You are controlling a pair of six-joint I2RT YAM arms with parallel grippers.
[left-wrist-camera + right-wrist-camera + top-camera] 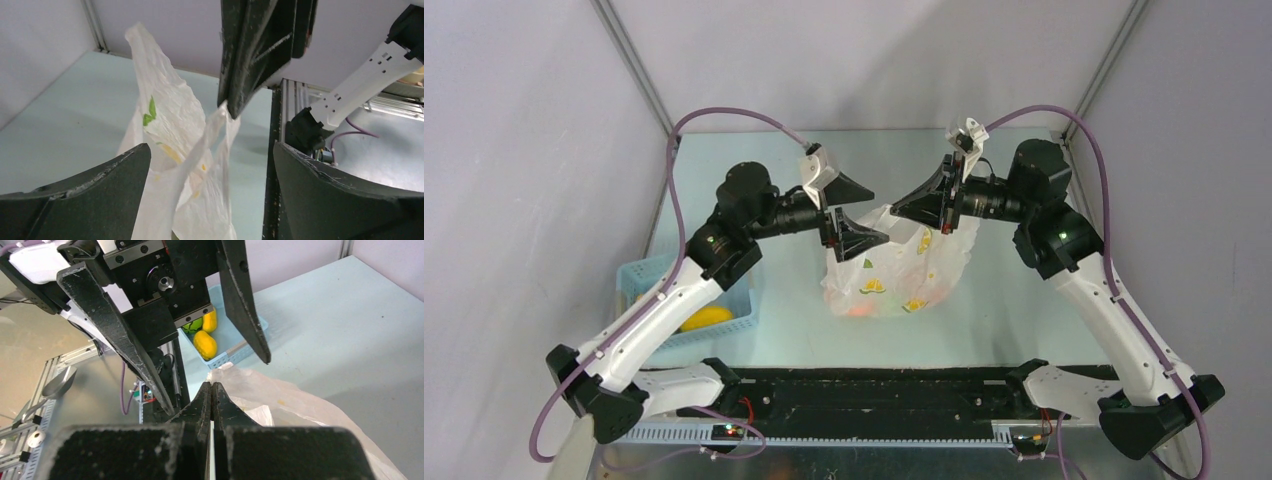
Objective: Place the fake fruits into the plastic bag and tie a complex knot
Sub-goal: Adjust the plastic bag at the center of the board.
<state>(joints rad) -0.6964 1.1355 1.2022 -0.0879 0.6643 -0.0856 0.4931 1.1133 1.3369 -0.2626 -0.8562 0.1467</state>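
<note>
bag: plastic bag (894, 275) sits on the surface (1014, 300) mid-scene between the arms, its top pulled up.
contents: reddish-orange fake fruits (859, 308) show through the film at the bottom, count unclear.
not bagged: yellow fruit (707, 318) lies in the blue basket (639, 275), left side.
right gripper (211, 387): jaws together, pinching a handle strip (220, 117) of the bag and holding it up.
left gripper (874, 212): jaws wide apart, straddling the raised plastic, gripping nothing.
handling: film thin, limp, crinkly, likely slippery. The light load means the bag probably lifts or slides if tugged.
grip spot: bunch the strip and clamp near the neck. A single layer may slip or tear.
knot: none visible, judged not tied yet.
risk: strip slipping out of the right pinch.
</note>
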